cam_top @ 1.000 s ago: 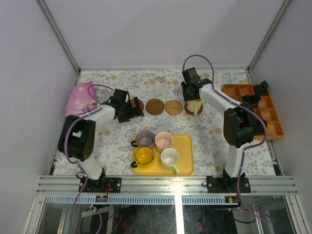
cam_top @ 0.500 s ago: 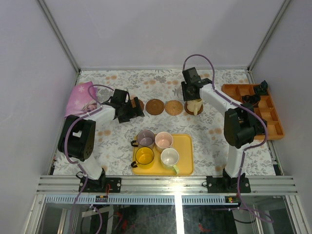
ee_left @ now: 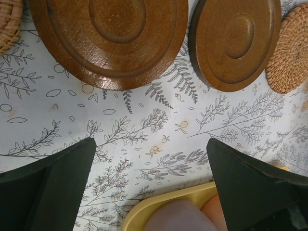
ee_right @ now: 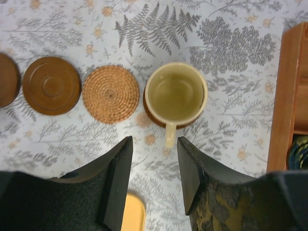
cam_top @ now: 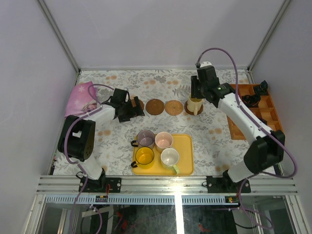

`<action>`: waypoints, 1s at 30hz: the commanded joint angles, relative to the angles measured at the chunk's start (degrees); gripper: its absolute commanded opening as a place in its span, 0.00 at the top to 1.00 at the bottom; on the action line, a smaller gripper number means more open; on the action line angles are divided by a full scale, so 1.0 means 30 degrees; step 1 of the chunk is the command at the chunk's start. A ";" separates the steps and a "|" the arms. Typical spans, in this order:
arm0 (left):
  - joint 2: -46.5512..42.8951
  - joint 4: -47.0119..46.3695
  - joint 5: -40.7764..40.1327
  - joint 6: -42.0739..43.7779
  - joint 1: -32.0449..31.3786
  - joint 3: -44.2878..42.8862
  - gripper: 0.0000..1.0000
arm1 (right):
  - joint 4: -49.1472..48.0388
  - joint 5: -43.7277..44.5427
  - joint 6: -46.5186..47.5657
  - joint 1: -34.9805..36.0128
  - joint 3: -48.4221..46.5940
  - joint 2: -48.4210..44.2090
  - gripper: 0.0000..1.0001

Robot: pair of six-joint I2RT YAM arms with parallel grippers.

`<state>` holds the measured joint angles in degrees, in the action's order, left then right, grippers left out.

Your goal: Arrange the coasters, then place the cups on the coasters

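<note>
The cream cup (ee_right: 176,92) stands upright on a wooden coaster (ee_right: 150,114), its handle pointing toward my right gripper (ee_right: 154,144). That gripper is open and empty, hovering well above the cup. Left of the cup lie a woven coaster (ee_right: 110,94) and a wooden coaster (ee_right: 51,85). My left gripper (ee_left: 151,159) is open and empty above the tablecloth, with two wooden coasters (ee_left: 108,38) (ee_left: 233,41) ahead of it. The purple-grey cup (cam_top: 145,138), pink cup (cam_top: 164,141), yellow cup (cam_top: 145,156) and white cup (cam_top: 169,157) sit on the yellow tray (cam_top: 185,151).
An orange compartment box (cam_top: 265,114) with small black parts stands at the right edge. A pink cloth (cam_top: 80,99) lies at the far left. Another woven mat (ee_left: 7,24) shows at the left wrist view's top left corner.
My right gripper opened off the cream cup and drew up and back, leaving the cup on its coaster. The right arm swung out to the right. The left arm stayed still.
</note>
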<state>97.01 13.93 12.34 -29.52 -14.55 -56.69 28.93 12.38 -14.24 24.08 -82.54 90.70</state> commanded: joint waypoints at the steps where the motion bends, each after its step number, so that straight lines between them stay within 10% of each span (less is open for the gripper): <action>1: -0.0699 -0.0454 0.0251 0.0523 -0.0052 -0.0602 0.00 | 0.0403 -0.1441 -0.1252 0.0582 0.1902 -0.2471 0.51; 18: -0.3212 -0.0885 -0.0081 0.0432 -0.0322 0.1258 0.00 | 0.2666 -0.4089 -0.4296 0.7990 0.8728 -0.9001 0.41; 30: -0.3734 -0.1016 -0.0370 0.0234 -0.0570 0.1508 0.00 | 0.4435 -0.5591 -0.5739 1.3153 1.1215 -1.2032 0.00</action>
<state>87.74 13.67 12.38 -28.67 -15.75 -52.64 40.73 -2.74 -29.26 59.96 -49.95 54.15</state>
